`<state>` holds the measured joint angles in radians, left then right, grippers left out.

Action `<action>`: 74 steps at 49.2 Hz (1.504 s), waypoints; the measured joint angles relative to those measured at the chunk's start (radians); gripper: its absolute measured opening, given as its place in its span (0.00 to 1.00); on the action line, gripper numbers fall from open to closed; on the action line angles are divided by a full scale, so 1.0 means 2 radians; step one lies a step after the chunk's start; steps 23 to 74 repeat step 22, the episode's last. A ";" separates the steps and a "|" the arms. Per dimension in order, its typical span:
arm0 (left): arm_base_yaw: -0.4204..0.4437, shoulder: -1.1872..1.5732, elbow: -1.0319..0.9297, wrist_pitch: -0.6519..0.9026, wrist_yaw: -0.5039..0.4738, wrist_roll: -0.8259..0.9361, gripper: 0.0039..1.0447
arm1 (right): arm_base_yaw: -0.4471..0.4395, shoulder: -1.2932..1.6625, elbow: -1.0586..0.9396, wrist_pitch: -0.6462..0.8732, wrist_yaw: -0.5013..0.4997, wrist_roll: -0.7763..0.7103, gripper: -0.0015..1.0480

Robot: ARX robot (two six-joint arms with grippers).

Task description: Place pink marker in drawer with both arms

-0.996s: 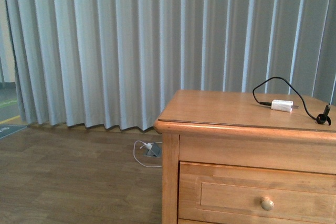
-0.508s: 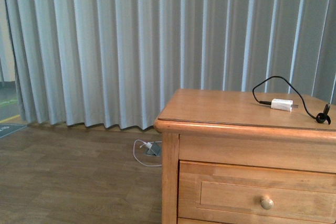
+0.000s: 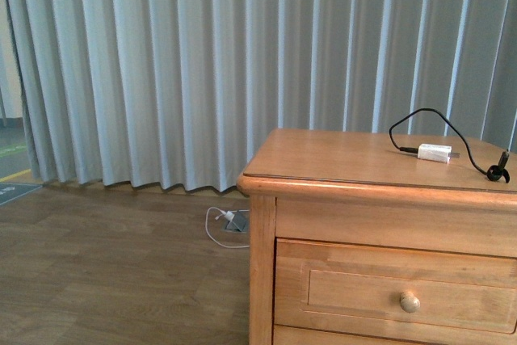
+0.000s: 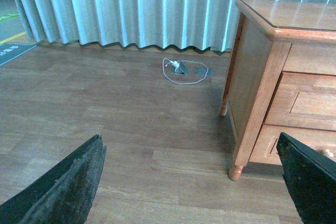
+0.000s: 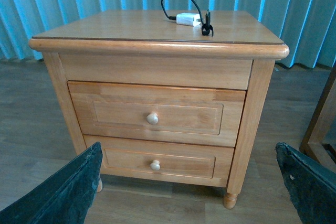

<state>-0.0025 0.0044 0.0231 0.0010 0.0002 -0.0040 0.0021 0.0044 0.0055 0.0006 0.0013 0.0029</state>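
While my 2 grippers hang in the air with nothing between their fingers, the stock before me reads as follows.

Left gripper (image 4: 191, 182): fingers (image 4: 63, 190) spread wide apart, empty, over bare wood floor (image 4: 105, 114), with the nightstand off to one side.

Right gripper (image 5: 189, 187): fingers (image 5: 68, 190) likewise wide apart, empty, facing the nightstand front, well short of it.

Nightstand (image 5: 157, 30): light wood, on turned feet, standing before a pale pleated curtain (image 3: 161, 70). 2 drawers in its front.

Drawer (image 5: 156, 113): the upper, taller one, recessed panel, fully shut. 1 round knob (image 5: 152, 118) at its centre. In the front view its full height and knob show near the lower edge.

Lower drawer (image 5: 157, 159): shallower, also shut, with 1 smaller knob (image 5: 155, 165).

Charger (image 3: 434, 153): 1 white block lying on the nightstand top toward the back, near the right side in the front view.

Cable (image 3: 416, 119): black, looping up from the charger and running down to a black plug end (image 3: 498, 172) that rests on the top just beside the block.

Floor items: 1 small grey object (image 4: 184, 68) with a white cord (image 4: 181, 80) looped round it, lying near the foot of the curtain, apart from the nightstand.

Pink marker: not visible in any of the 3 views; I cannot tell where it is.
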 joint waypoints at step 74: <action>0.000 0.000 0.000 0.000 0.000 0.000 0.95 | 0.000 0.000 0.000 0.000 0.000 0.000 0.92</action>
